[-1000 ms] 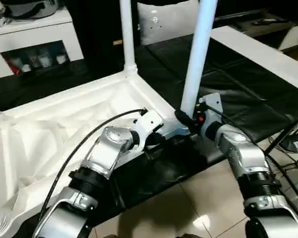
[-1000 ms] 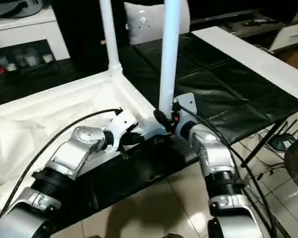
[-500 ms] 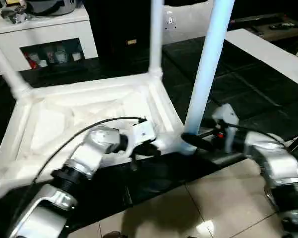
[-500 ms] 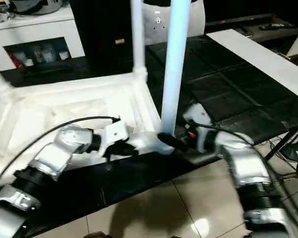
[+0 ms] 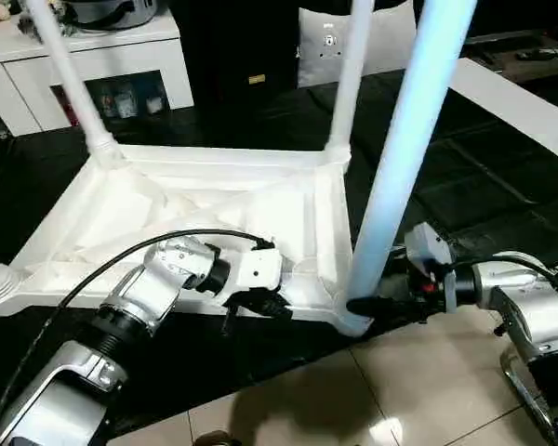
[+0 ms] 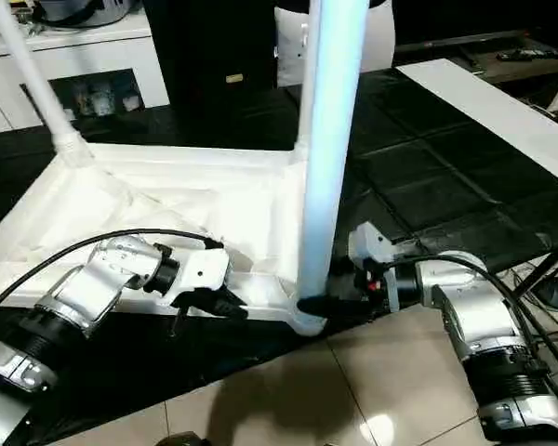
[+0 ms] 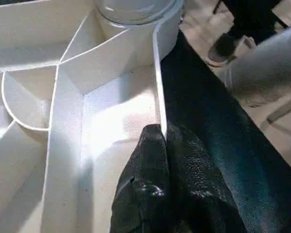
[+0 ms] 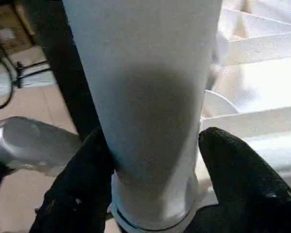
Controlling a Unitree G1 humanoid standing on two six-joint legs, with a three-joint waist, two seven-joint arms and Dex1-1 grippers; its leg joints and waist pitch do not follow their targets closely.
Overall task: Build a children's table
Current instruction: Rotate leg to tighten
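Observation:
The white table top lies upside down on a black mat, ribbed underside facing up. Three white legs stand in its corner sockets: the near right leg, the far right leg and the far left leg. My left gripper is shut on the thin front rim of the table top, close to the near right corner. My right gripper reaches in from the right, one black finger on each side of the near right leg's base, closed against it.
A white cabinet with dark glass doors stands at the back left. A long white board lies on the black mat at the right. Beige floor tiles lie in front, with cables and a stand at the far right.
The table top has turned on the mat, bringing the far left leg into sight. My right gripper loosened and closed again on the leg's base, its forearm now lying further right. The left grip is unchanged.

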